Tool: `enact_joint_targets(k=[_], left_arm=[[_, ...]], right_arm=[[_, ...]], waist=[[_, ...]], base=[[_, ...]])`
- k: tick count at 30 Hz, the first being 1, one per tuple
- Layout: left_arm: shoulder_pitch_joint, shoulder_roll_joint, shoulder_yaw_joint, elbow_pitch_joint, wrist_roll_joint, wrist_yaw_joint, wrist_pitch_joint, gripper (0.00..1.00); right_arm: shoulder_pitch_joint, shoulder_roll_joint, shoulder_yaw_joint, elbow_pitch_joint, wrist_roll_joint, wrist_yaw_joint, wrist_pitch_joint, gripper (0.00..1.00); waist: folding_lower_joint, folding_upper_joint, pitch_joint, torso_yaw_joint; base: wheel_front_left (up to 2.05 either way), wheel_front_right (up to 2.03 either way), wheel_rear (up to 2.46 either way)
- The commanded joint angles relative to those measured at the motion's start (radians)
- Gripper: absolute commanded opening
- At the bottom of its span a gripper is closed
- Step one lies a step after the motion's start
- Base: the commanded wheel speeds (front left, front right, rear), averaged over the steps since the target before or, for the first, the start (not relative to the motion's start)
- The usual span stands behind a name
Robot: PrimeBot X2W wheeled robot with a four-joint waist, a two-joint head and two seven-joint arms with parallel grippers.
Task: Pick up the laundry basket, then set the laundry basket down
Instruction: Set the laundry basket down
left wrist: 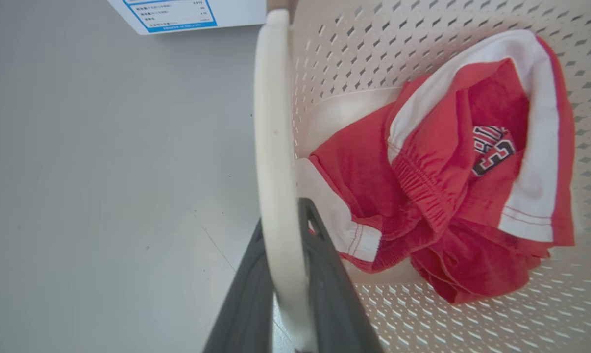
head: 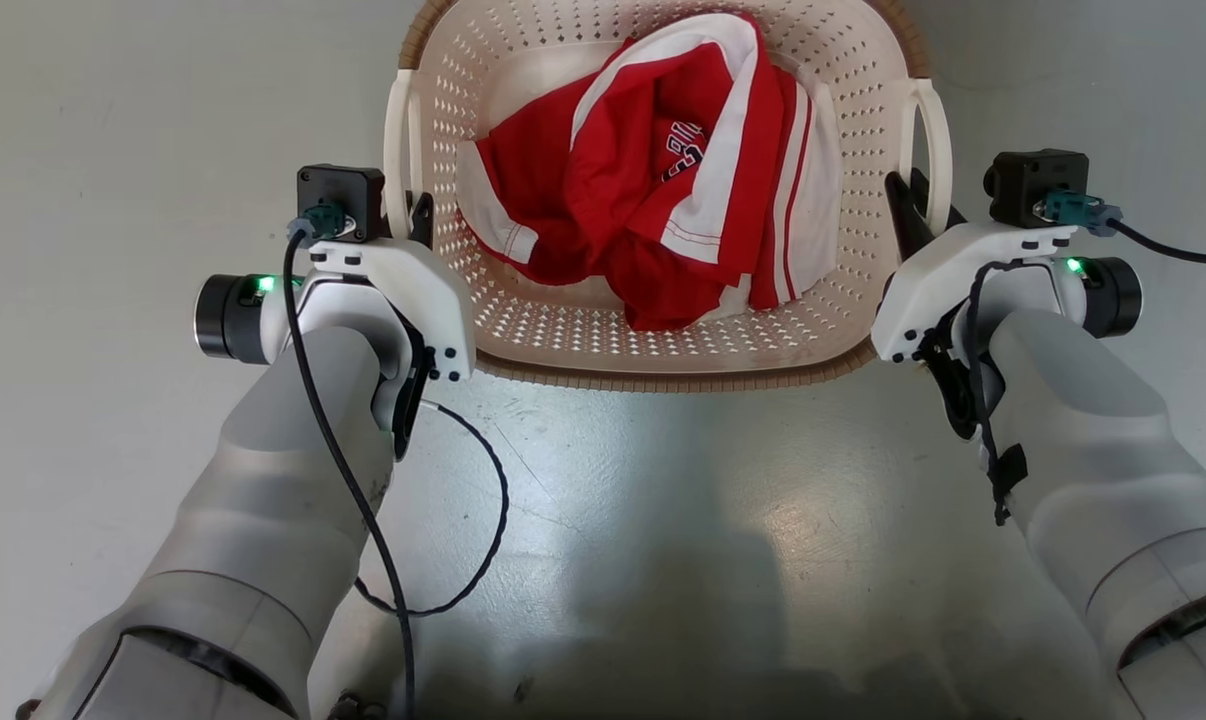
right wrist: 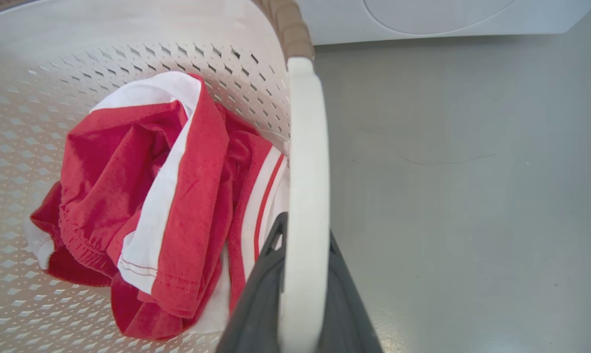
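left fingers and right fingers clench the two white loop handles of the cream perforated plastic laundry basket, probably so it lifts level.

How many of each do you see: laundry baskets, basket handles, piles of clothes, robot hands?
laundry basket: 1
white handles: 2, left handle, right handle
pile of red and white clothes: 1
robot hands: 2, left hand, right hand, each shut on a handle
total: 6

Left hand, right hand (both closed)
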Motion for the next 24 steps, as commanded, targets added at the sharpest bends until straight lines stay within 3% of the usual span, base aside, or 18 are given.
enact_joint_targets(k=[1,8,11,13,14,15,17,21,22,24], left_arm=[[0.0,0.029,0.017,-0.017,0.018,0.009,-0.014,0.0],[0.008,0.023,0.026,-0.013,0.029,0.009,-0.014,0.0],[0.009,0.021,0.031,-0.008,0.03,0.01,-0.014,0.0],[0.01,0.02,0.034,-0.004,0.03,0.009,-0.014,0.04],[0.011,0.02,0.037,-0.001,0.029,0.01,-0.014,0.13],[0.012,0.019,0.039,0.002,0.027,0.009,-0.014,0.19],[0.012,0.018,0.044,0.007,0.021,0.008,-0.014,0.27],[0.014,0.016,0.049,0.017,0.014,0.007,-0.014,0.88],[0.014,0.016,0.05,0.019,0.013,0.007,-0.014,0.96],[0.016,0.015,0.053,0.021,0.011,0.008,-0.014,1.0]], right_arm=[[0.027,0.03,0.007,-0.013,-0.025,0.008,-0.015,0.0],[0.032,0.03,-0.019,-0.013,-0.053,0.008,-0.016,0.01],[0.033,0.03,-0.022,-0.013,-0.059,0.008,-0.017,0.35],[0.034,0.03,-0.024,-0.013,-0.063,0.008,-0.018,0.47],[0.035,0.03,-0.025,-0.013,-0.065,0.008,-0.018,0.63],[0.035,0.03,-0.026,-0.013,-0.067,0.008,-0.019,0.85],[0.035,0.03,-0.028,-0.013,-0.073,0.008,-0.02,1.0],[0.032,0.03,-0.04,-0.013,-0.09,0.008,-0.023,1.0],[0.03,0.03,-0.045,-0.013,-0.094,0.008,-0.023,1.0],[0.029,0.03,-0.053,-0.013,-0.103,0.008,-0.025,1.0]], waist=[[0.0,0.0,0.001,0.0],[0.0,0.0,0.003,0.0],[0.0,0.0,0.002,0.002],[0.0,0.0,0.0,0.003],[0.0,0.0,0.0,0.003],[0.0,0.0,-0.001,0.003],[0.0,0.0,-0.002,0.004],[0.0,0.0,-0.004,0.004],[0.0,0.0,-0.006,0.004],[0.0,0.0,-0.01,0.004]], base=[[0.0,0.0,0.0],[0.0,0.0,0.0],[0.0,0.0,0.0],[0.0,0.0,0.0],[0.0,0.0,0.0],[0.0,0.0,0.0],[0.0,0.0,0.0],[0.0,0.0,0.0],[0.0,0.0,0.0],[0.0,0.0,0.0]])
